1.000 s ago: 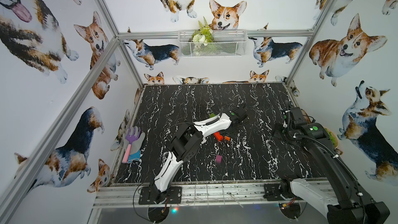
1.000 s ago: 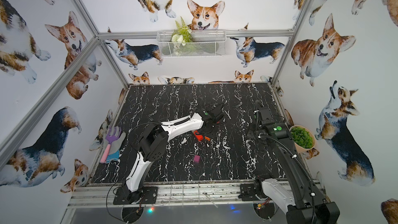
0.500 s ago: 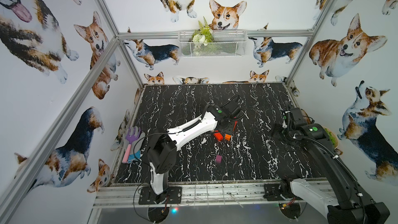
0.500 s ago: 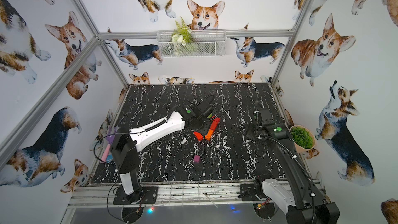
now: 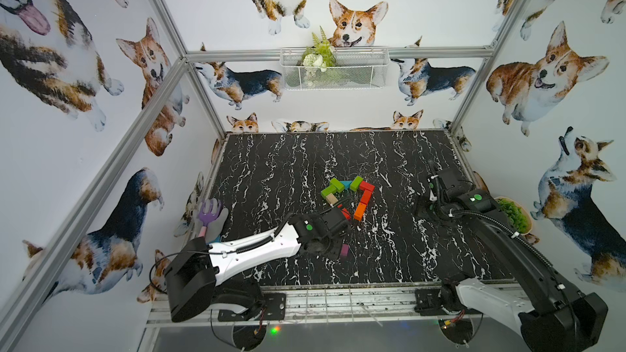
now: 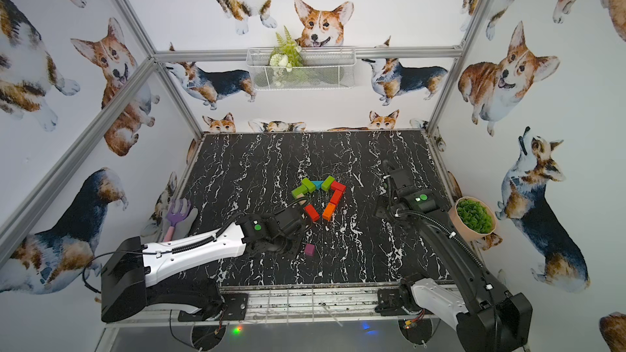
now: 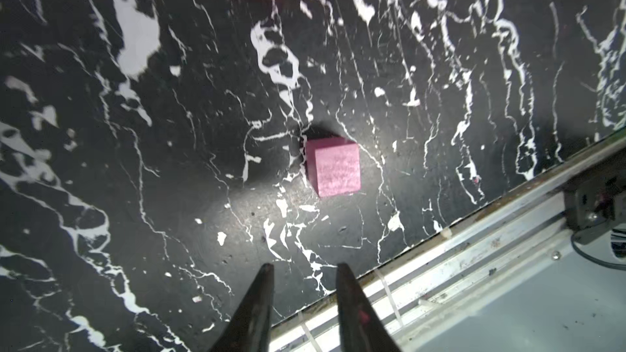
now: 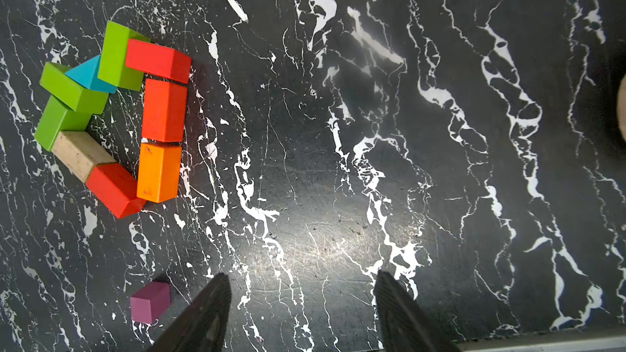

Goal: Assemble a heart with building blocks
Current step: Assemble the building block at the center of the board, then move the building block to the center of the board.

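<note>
The heart (image 8: 164, 110) is laid out at mid-bench (image 6: 372, 259). The purple cube (image 6: 309, 249) is set apart from it, at 6 o'clock. The left tool (image 7: 305, 267) is held narrowly apart near the cube, not touching it. The right tool (image 8: 302, 275) is held wide apart and empty.

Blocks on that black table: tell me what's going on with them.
The robot is building a heart on the table. Nine blocks already form the outline. The purple cube lies apart on the robot's side of it, not yet placed. The left gripper hovers by the cube, jaws slightly apart and empty. The right gripper hangs aside, jaws open, holding nothing.
</note>
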{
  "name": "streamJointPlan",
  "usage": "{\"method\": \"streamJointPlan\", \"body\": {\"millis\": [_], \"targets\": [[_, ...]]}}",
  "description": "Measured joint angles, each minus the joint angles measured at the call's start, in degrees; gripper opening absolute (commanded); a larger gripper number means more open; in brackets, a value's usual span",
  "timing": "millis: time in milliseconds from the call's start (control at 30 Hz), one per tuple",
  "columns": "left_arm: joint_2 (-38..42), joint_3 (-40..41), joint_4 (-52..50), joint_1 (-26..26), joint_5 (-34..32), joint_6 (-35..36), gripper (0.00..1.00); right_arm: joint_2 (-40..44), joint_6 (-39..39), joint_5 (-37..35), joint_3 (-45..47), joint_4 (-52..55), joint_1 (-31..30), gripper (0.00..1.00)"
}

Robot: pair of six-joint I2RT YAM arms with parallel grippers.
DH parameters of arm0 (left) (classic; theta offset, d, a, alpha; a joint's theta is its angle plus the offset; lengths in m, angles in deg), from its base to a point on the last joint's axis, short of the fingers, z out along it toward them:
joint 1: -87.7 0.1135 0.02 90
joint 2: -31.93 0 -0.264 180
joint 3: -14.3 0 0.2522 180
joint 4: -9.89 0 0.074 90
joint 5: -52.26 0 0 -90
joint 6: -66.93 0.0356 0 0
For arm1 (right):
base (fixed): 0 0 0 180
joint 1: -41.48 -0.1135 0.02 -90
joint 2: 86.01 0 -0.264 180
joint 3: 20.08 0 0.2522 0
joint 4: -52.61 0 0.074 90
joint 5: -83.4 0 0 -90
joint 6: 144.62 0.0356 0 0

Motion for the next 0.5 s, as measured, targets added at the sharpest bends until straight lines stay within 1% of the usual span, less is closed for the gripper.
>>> {"method": "streamJointPlan", "body": {"millis": [100,133,200,233,267,367,433,500], "targets": [[-1.0,3.6,1.7,-2.8,2.3,-2.5,0.47,-0.4,0.1,-0.3,-0.3,-0.1,-0.1,0.71],[-1.9,4.3,2.4,-3.3,2.7,-3.1,0.48,-0.4,0.1,-0.6,-0.5,-0.2,-0.1,0.71],[-3.8,4.5,4.2,-3.6,2.7,-3.9,0.47,-0.5,0.1,-0.9,-0.5,-0.2,-0.1,0.7],[-5.0,4.4,5.1,-3.7,2.8,-4.0,0.45,-0.5,0.1,-1.0,-0.5,-0.2,-0.1,0.71],[-7.0,3.6,5.4,-3.8,3.3,-4.0,0.43,-0.5,0.1,-1.1,-0.5,-0.2,-0.1,0.7],[-11.3,0.9,6.6,-3.8,3.4,-3.5,0.39,-0.5,0.1,-1.1,-0.5,-0.2,-0.1,0.7],[-15.3,-2.1,7.5,-3.8,2.6,-2.4,0.35,-0.4,0.1,-1.3,-0.6,-0.1,-0.1,0.7],[-18.1,-3.7,8.5,-3.1,1.7,-1.6,0.32,-0.1,0.1,-1.4,-0.9,0.1,-0.1,0.71]]}}
